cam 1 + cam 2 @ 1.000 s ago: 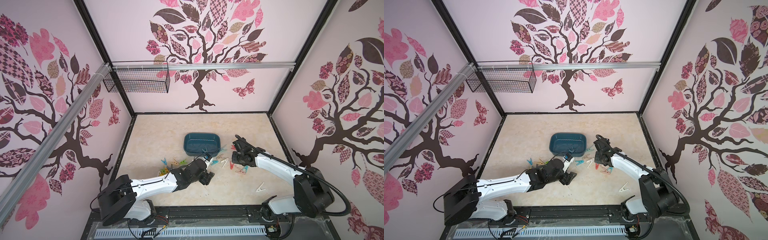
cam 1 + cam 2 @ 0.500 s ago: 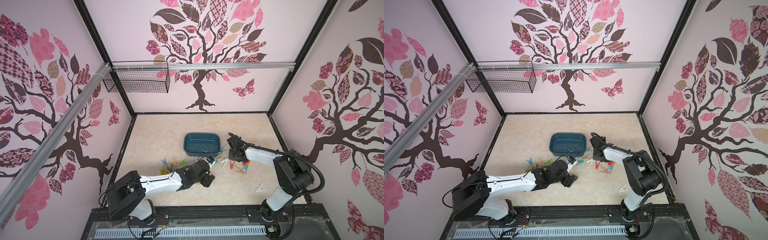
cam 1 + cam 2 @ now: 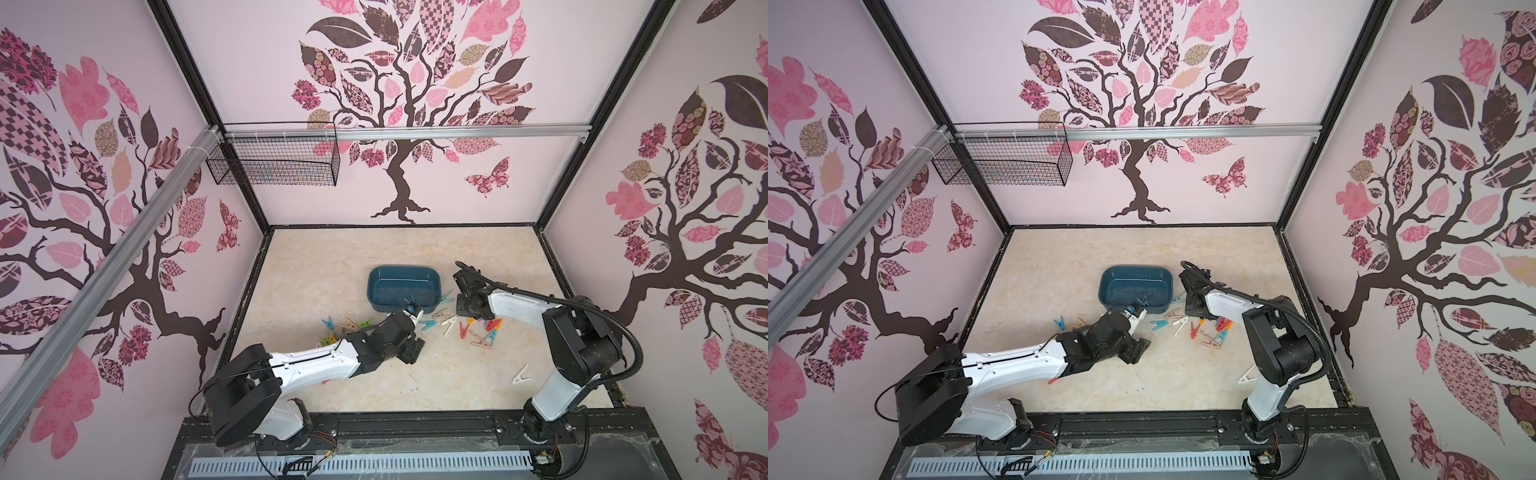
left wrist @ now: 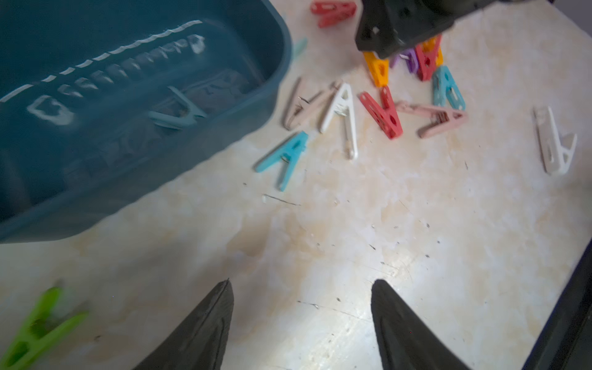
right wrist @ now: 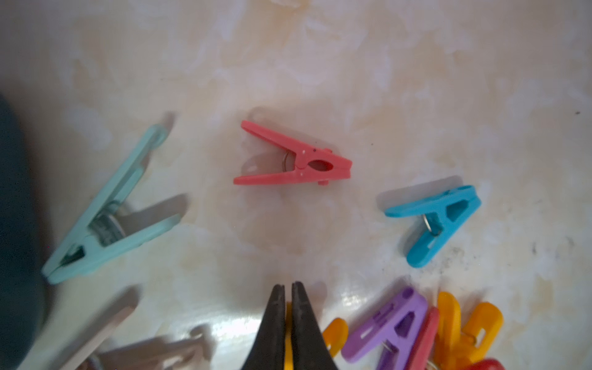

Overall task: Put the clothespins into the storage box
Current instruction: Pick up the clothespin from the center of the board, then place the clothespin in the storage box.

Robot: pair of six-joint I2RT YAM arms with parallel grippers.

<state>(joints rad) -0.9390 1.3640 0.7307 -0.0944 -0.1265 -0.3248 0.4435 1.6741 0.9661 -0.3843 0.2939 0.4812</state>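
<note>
The dark teal storage box [image 3: 371, 291] [image 3: 1103, 291] sits mid-table, and the left wrist view shows one teal clothespin [image 4: 177, 112] in it. Coloured clothespins [image 3: 478, 332] [image 3: 1208, 332] lie scattered right of the box. My right gripper [image 5: 288, 285] [image 3: 467, 315] reaches down into that cluster. It is shut on an orange clothespin [image 4: 379, 72], seen as a yellow strip between its fingers [image 5: 299, 320]. My left gripper [image 4: 301, 283] [image 3: 412, 311] hovers open over bare table at the box's front rim, holding nothing.
A red pin [image 5: 294, 160], a blue pin [image 5: 439, 221] and a teal pin [image 5: 109, 211] lie ahead of the right gripper. More pins [image 3: 336, 326] lie behind and under the left arm. A lone white pin [image 3: 521, 376] lies front right. A wire basket [image 3: 274, 162] hangs on the back wall.
My right gripper's jaws have closed on the orange clothespin after moving down and toward the back of the table. The left gripper has edged toward the box's front rim and stayed open.
</note>
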